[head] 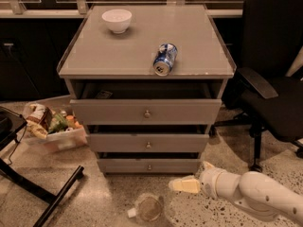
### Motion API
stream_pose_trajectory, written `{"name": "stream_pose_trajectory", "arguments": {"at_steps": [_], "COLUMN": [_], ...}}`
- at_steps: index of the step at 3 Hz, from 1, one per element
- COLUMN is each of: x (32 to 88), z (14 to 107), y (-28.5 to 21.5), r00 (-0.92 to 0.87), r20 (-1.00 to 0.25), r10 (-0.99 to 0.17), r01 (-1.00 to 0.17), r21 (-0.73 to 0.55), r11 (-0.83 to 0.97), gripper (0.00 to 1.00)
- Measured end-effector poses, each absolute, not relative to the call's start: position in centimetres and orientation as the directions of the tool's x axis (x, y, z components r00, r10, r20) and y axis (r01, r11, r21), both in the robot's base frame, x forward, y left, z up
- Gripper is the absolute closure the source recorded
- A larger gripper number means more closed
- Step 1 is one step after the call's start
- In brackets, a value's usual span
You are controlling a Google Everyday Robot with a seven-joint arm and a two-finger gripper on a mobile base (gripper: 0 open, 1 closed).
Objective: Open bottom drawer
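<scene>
Bottom drawer (149,166) at the foot of the grey cabinet (142,56), with the gripper (185,185) low to its right.

The bottom drawer's flat front is the lowest and narrowest of the three, with its small round knob (149,167) at the centre and a dark gap above it. The gripper sits just off the front's lower right corner, close above the speckled floor (94,193), pointing left. It is near the front but apart from it and from the knob. It is wide open. The white arm (255,195) runs off to the lower right. Above are the middle drawer (147,143) and the top drawer (146,111), which stands out furthest. A blue can (165,59) lies on its side on the cabinet top, and a white bowl (116,20) stands at the back left.
</scene>
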State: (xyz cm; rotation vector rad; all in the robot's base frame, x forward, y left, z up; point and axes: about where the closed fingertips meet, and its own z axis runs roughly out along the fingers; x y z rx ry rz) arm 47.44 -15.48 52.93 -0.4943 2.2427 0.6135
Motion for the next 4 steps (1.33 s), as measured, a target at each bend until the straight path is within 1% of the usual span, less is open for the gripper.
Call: {"name": "stream_pose_trajectory", "arguments": {"at_steps": [1, 2, 4], "x": [50.4, 52.2, 52.5], "z": [47.2, 39.7, 39.5], "y": [-16.6, -16.2, -16.3], "r00": [-0.621, -0.657, -0.652], "r20": [-0.77, -0.744, -0.752], "r10": [-0.143, -0.116, -0.093], "r01": [-0.513, -0.492, -0.484], "r21": [0.261, 0.307, 0.319], "r11": [0.818, 0.815, 0.815], "gripper": [0.0, 0.0, 0.0]}}
